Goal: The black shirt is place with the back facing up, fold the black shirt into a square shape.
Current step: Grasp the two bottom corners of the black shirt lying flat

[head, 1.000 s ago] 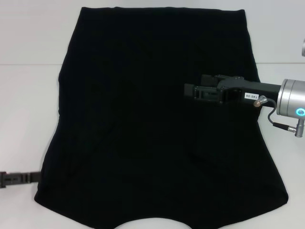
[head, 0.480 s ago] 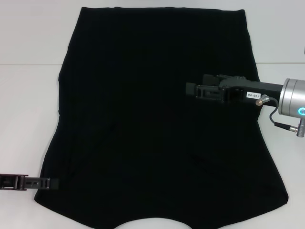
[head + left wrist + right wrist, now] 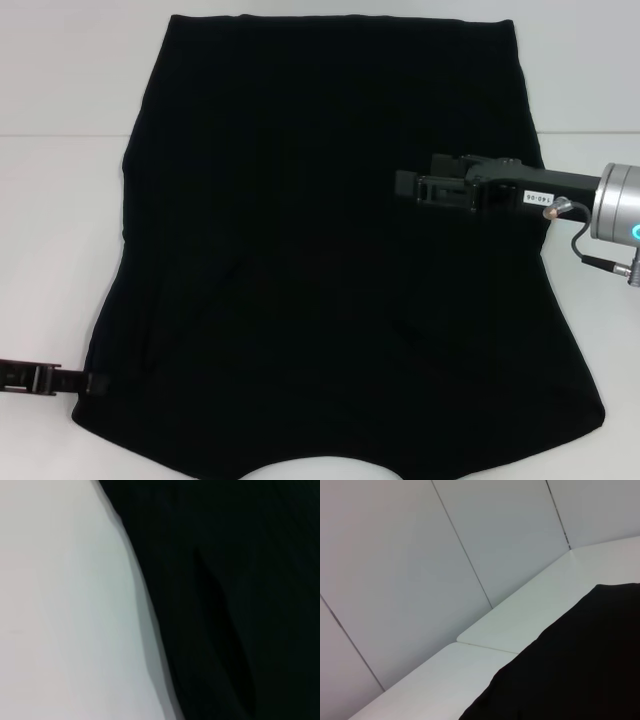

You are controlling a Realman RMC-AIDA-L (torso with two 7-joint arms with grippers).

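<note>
The black shirt (image 3: 300, 250) lies spread flat over the white table (image 3: 50, 220) with its plain side up. It reaches from the far edge almost to the near edge. My right gripper (image 3: 405, 187) is over the shirt's right middle, pointing left. My left gripper (image 3: 98, 383) is low at the near left, with its tip at the shirt's left edge near the bottom corner. The left wrist view shows the shirt (image 3: 240, 580) with a long crease, next to bare table (image 3: 60, 605). The right wrist view catches a far stretch of the shirt (image 3: 580, 670).
Bare white table shows on both sides of the shirt, with a seam line (image 3: 60, 134) running across it. Pale wall panels (image 3: 420, 555) stand behind the table's far edge (image 3: 520, 625).
My left gripper came in from the left to the shirt's edge and moved down. My right gripper drifted a little to the right.
</note>
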